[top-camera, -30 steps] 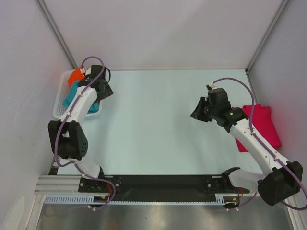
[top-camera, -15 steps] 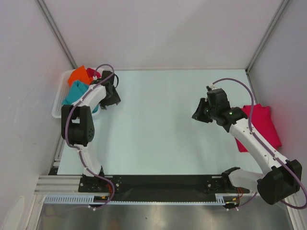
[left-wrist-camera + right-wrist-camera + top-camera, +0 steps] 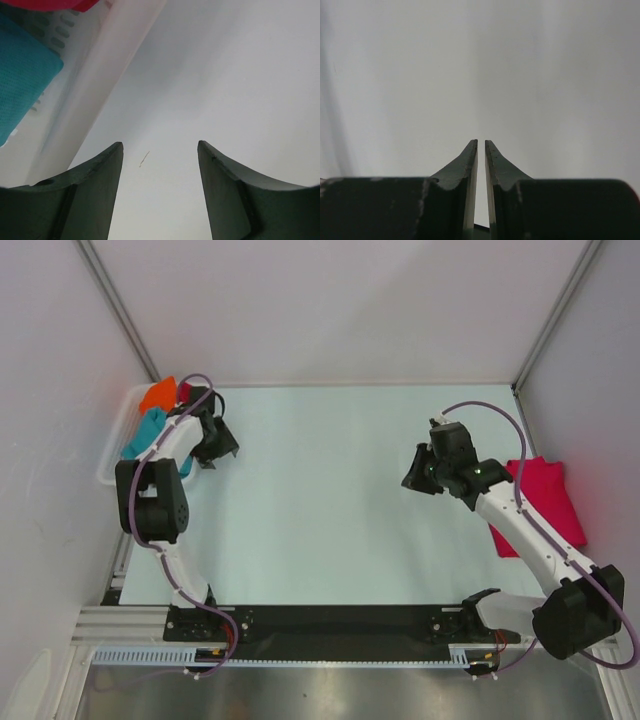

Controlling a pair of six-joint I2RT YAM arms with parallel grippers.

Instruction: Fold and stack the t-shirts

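The pale table (image 3: 320,500) spreads under both sets of jaws. A white slatted basket (image 3: 106,470) sits just beyond the left gripper (image 3: 160,147), off its left finger's side, with its rim near that fingertip. A folded crimson-pink t-shirt (image 3: 548,502) lies flat on the table well to the right of the right gripper (image 3: 481,145), beside that arm's forearm. In the basket, ahead and left of the left jaws, are the teal t-shirt (image 3: 22,85), the orange t-shirt (image 3: 158,396) and a second crimson-pink t-shirt (image 3: 50,4). The left jaws stand wide apart with nothing between them. The right jaws are pressed to a thin slit and hold nothing.
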